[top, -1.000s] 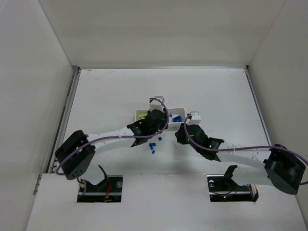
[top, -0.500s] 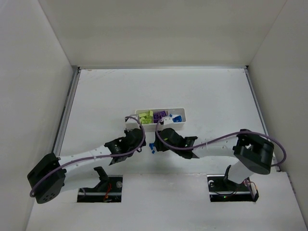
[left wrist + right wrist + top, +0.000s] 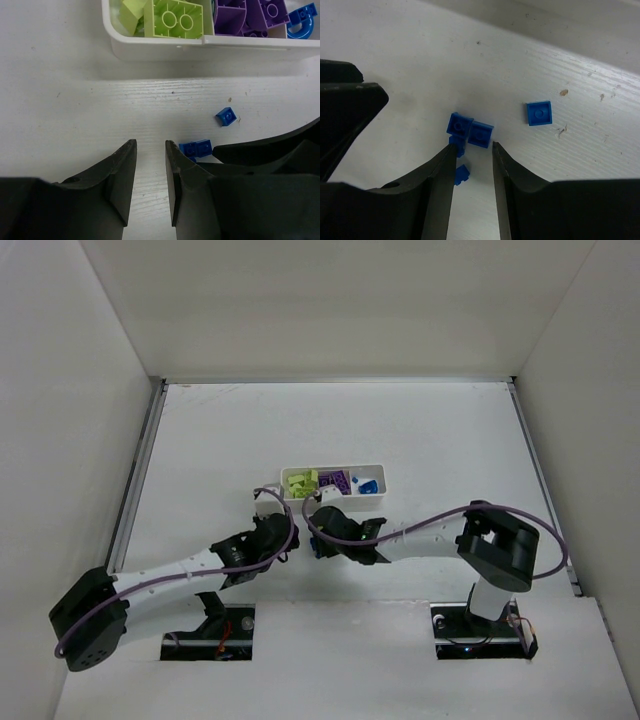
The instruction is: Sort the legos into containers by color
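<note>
Left arm (image 3: 180, 565): laid out long and low, running from the near-left corner diagonally in toward the middle of the table (image 3: 450, 430), wrist aimed at the tray.
Left gripper (image 3: 150, 146): my fingers are a little apart with only bare table in the gap, sitting just short of the white tray (image 3: 160, 48).
Right arm (image 3: 430, 532): elbow bunched up on the right, forearm reaching left across the near side, so my two wrists are almost nose to nose.
Right gripper (image 3: 472, 147): fingers slightly spread, pinching nothing. The tips are right down at the loose blue legos (image 3: 480, 134), and one tiny blue bit (image 3: 461, 174) lies in the gap.
Other loose stuff: a single blue brick (image 3: 539, 112) sits a bit off to the side, on the table in front of the tray like the rest.
Tray contents: yellow-green bricks (image 3: 175, 19) in the left compartment, purple bricks (image 3: 252, 12) in the middle, and a blue curved piece (image 3: 301, 15) in the right.
</note>
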`<state>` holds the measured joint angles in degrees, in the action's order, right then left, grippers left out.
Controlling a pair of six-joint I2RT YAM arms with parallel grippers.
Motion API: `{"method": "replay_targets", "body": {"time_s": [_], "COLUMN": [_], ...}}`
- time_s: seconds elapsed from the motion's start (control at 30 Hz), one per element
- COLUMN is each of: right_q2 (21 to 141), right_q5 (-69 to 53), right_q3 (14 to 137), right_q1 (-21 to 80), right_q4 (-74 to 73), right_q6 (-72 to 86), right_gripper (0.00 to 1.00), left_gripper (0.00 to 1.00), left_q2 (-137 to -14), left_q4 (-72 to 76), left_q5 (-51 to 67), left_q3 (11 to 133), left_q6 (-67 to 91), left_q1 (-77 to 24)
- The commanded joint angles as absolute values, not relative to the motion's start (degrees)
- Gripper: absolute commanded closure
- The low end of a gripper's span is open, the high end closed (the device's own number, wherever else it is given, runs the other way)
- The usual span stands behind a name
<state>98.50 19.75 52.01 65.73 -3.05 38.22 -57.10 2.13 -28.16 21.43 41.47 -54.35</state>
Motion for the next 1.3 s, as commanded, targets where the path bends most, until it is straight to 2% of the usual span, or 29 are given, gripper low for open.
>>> {"method": "replay_targets", "body": {"time_s": [0.0,0.47,0.67,1.03,1.27], "right_q2": [99.49,102.05,98.27,89.84,80.87], "right_q5": [22.06,26.63,26.81,27.25,27.25], "right_q3": [55.19,58.01,55.46,51.16,47.99], "right_q1": [66.31,66.31,66.40,66.40,60.43], "right_q4": [-6.06,-10.02,-7.65,-6.94,-6.94], "right_q6": [38.93,39.20,39.73,39.82,36.22], "right_gripper": [0.60,0.72,0.76,0.76,0.76], "left_gripper": [0.72,0.71,0.70,0.64,0.62], "left_q2": [-55.11,-52.64,-54.23,-62.66,-68.55], "left_q4": [3.16,3.34,3.87,7.64,9.40], "left_q5": [-27.16,-25.58,-25.66,-25.49,-24.61], "left_q3": [20.48,19.16,20.21,24.34,28.03], "left_q6": [41.84,41.48,41.92,41.49,39.90], "left_q1": [-54.27,-54.01,-54.71,-57.52,-59.54]}}
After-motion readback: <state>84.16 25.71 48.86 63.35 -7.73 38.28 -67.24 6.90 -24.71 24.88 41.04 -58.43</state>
